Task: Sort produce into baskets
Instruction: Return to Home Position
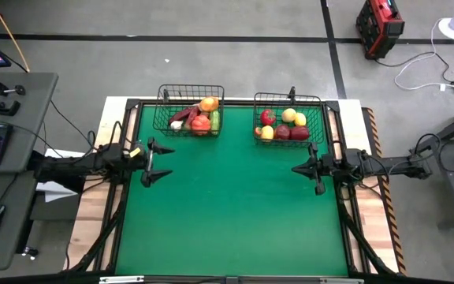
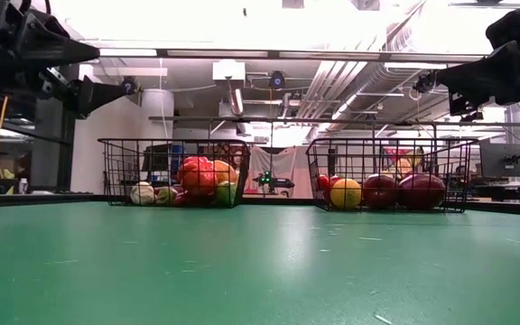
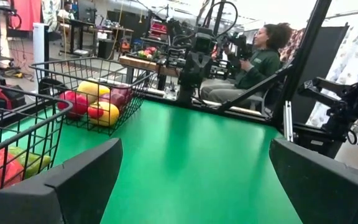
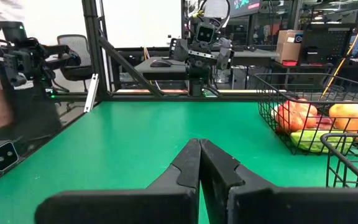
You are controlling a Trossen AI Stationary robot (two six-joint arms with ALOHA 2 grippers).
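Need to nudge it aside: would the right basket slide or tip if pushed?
Likely slides rather than tips: the right basket sits low and wide on the smooth green table. Probably stiff, being wire mesh. The round fruit inside may roll and shift.

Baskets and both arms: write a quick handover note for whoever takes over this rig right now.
Left gripper: fingers open, empty, above the mat's left side.
Right gripper: fingers shut, empty, above the mat's right side.
Produce: every piece in view lies in the left basket or the right basket.
Done: sorting, as far as can be seen.
Left: park both arms.
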